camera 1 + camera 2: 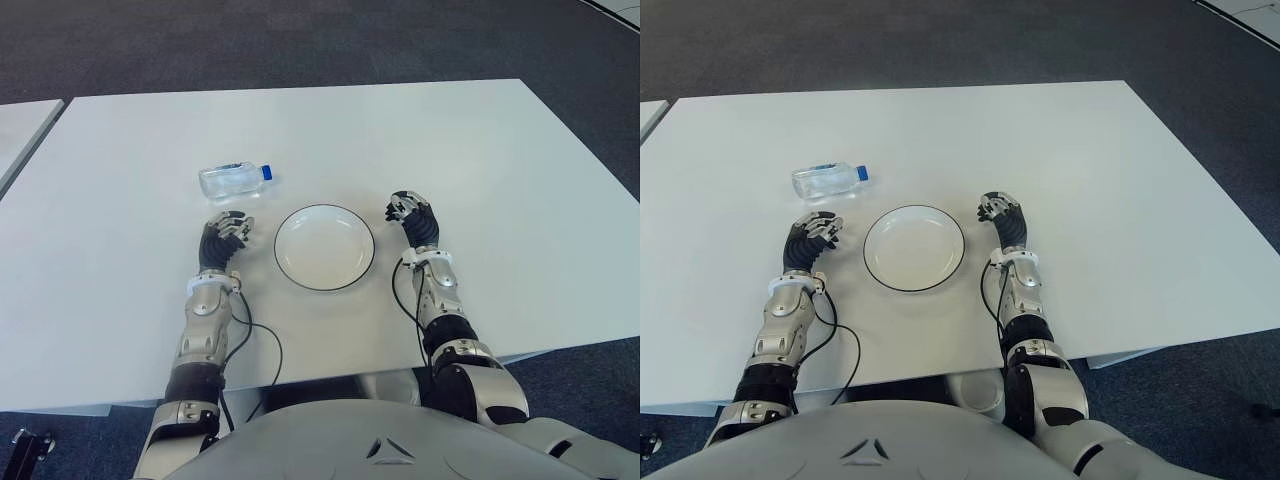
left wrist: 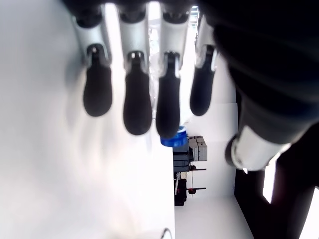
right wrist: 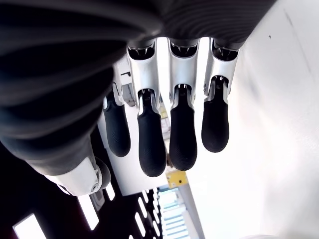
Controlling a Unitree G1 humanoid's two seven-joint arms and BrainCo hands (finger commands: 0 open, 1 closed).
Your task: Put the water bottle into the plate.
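Observation:
A clear water bottle [image 1: 233, 180] with a blue cap lies on its side on the white table [image 1: 120, 250], behind and left of the white plate [image 1: 324, 247]. The plate, dark-rimmed, holds nothing. My left hand [image 1: 227, 232] shows just left of the plate and a little in front of the bottle, apart from it, fingers relaxed and holding nothing. In the left wrist view the blue cap [image 2: 174, 136] peeks out past the fingers [image 2: 137, 102]. My right hand [image 1: 410, 212] shows at the plate's right side, fingers [image 3: 182, 132] relaxed and holding nothing.
Dark carpet surrounds the table. A second white table's corner [image 1: 20, 125] shows at the far left. Black cables [image 1: 262, 345] trail from my wrists over the near table edge.

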